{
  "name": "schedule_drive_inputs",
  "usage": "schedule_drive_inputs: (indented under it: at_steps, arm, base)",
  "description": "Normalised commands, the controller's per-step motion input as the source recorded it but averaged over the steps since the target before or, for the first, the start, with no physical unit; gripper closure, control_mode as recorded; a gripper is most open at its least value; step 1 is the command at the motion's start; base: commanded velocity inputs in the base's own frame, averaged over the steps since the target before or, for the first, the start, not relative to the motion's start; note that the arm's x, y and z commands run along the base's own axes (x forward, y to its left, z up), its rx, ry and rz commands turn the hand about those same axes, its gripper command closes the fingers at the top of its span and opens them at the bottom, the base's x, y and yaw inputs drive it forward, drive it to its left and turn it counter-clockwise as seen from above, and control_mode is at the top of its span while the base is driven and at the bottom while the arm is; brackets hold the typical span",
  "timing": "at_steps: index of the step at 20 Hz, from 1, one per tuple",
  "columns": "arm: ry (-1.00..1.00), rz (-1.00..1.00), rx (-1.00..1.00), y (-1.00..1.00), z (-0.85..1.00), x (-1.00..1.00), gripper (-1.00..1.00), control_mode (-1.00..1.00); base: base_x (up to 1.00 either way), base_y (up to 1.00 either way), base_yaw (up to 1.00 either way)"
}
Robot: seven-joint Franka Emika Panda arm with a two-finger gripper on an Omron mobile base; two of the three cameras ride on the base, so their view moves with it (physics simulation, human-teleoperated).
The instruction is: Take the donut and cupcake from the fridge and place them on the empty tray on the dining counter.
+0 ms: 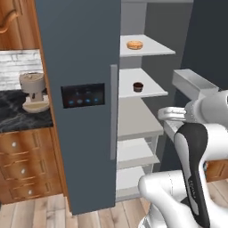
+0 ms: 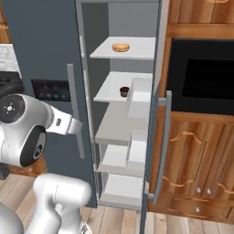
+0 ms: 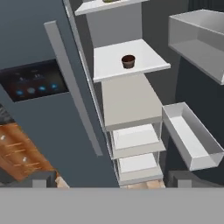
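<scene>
The fridge (image 1: 80, 53) stands with its right door (image 2: 157, 114) swung open and its left door shut. Inside, shelves stack one above another. The donut (image 1: 134, 45) lies on the top shelf (image 1: 153, 46), near its middle. The cupcake (image 1: 138, 87) sits on the shelf (image 1: 151, 89) just below, about midway across. Bins (image 3: 192, 135) hang on the inside of the open door. Left of the fridge, a coffee machine (image 1: 34, 91) stands on a surface (image 1: 18, 113) above drawers. Right of the fridge, a microwave (image 2: 203, 80) sits in a cabinet (image 2: 201, 160).
</scene>
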Motion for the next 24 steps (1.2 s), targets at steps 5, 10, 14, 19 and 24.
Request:
schedule_drive_inputs:
  at_steps: [5, 10, 14, 19, 24]
  arm:
    - [0.0, 0.0, 0.0, 0.0, 0.0, 0.0, -1.0, 1.0]
    - [0.0, 0.0, 0.0, 0.0, 0.0, 0.0, -1.0, 1.0]
    - [0.0, 0.0, 0.0, 0.0, 0.0, 0.0, -1.0, 1.0]
    - [0.0, 0.0, 0.0, 0.0, 0.0, 0.0, -1.0, 1.0]
    - [0.0, 0.0, 0.0, 0.0, 0.0, 0.0, -1.0, 1.0]
  base:
    - [0.9, 0.06, -0.06]
    - [0.8, -0.14, -0.1]
    - [0.84, -0.25, -0.1]
    - [0.67, -0.6, -0.04]
    - [0.51, -0.39, 0.0]
